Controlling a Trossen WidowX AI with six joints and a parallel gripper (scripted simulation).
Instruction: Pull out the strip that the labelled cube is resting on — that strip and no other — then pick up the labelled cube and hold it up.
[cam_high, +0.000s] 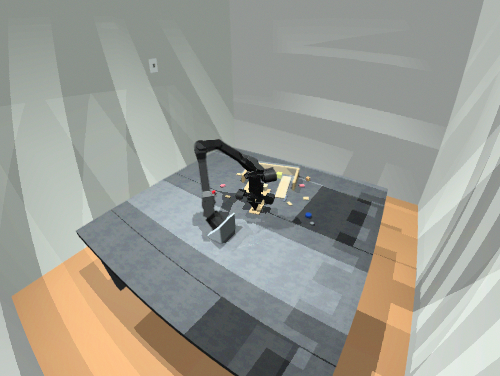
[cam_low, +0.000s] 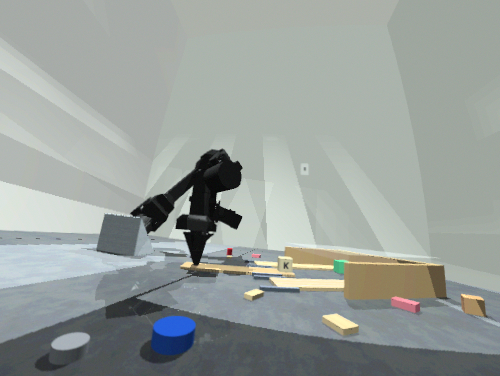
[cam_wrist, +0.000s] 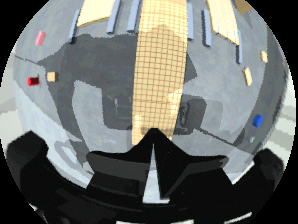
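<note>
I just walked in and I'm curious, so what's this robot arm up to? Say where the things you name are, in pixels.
The arm's gripper (cam_high: 255, 209) (cam_low: 196, 264) (cam_wrist: 153, 129), shut with nothing between its fingers, is down at the near end of the grid-patterned strip (cam_low: 230, 269) (cam_wrist: 159, 75). It seems to be dragging that strip out from between its neighbours. The cube marked K (cam_low: 285, 265) isn't in the gripper, so lifting it is still to do.

In the top view, the arm (cam_high: 203, 172) (cam_low: 182, 187) hides the labelled cube (cam_low: 285, 264); the table's (cam_high: 280, 250) (cam_low: 250, 340) (cam_wrist: 85, 112) nearest corner is cut off.
</note>
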